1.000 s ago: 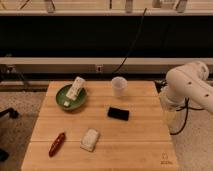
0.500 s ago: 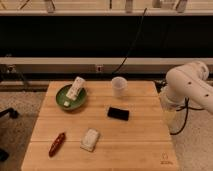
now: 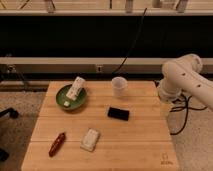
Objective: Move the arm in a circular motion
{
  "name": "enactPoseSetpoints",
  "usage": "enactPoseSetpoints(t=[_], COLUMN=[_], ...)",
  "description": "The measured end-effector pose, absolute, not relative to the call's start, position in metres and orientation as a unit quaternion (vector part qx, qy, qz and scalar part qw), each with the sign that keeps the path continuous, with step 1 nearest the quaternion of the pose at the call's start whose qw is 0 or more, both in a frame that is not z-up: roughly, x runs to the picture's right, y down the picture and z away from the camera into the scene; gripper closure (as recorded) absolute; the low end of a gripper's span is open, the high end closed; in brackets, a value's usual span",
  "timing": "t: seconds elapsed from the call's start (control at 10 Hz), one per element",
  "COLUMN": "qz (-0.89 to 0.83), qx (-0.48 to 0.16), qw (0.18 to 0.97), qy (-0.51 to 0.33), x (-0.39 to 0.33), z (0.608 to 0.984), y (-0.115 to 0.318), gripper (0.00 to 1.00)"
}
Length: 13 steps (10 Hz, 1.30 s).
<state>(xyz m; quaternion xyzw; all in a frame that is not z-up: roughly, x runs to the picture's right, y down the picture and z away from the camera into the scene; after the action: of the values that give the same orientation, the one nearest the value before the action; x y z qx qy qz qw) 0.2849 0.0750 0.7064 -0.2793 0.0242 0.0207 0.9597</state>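
The arm (image 3: 184, 80) is large, glossy and white, made of thick rounded segments with small dark screw holes. It stands at the right of the camera view, beside the right edge of the wooden table (image 3: 140, 142). Its lower joint (image 3: 166, 94) hangs just off the table's right rim. The gripper does not show; it lies hidden behind or below the arm's segments.
On the table are a green bowl (image 3: 64, 95) holding a white packet (image 3: 75, 88), a clear cup (image 3: 119, 86), a flat black object (image 3: 118, 113), a white wrapped bar (image 3: 90, 139) and a red object (image 3: 57, 144). Dark cables (image 3: 182, 112) hang at the right. A rail (image 3: 75, 62) runs behind the table.
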Motion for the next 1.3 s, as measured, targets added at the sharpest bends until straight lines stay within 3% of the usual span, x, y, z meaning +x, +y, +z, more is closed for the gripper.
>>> enactPoseSetpoints(t=[1.3], qz=[-0.072], qx=[-0.279], qw=[0.957], qy=[0.016], x=[0.206], z=[0.767], y=[0.010], gripper=[0.20])
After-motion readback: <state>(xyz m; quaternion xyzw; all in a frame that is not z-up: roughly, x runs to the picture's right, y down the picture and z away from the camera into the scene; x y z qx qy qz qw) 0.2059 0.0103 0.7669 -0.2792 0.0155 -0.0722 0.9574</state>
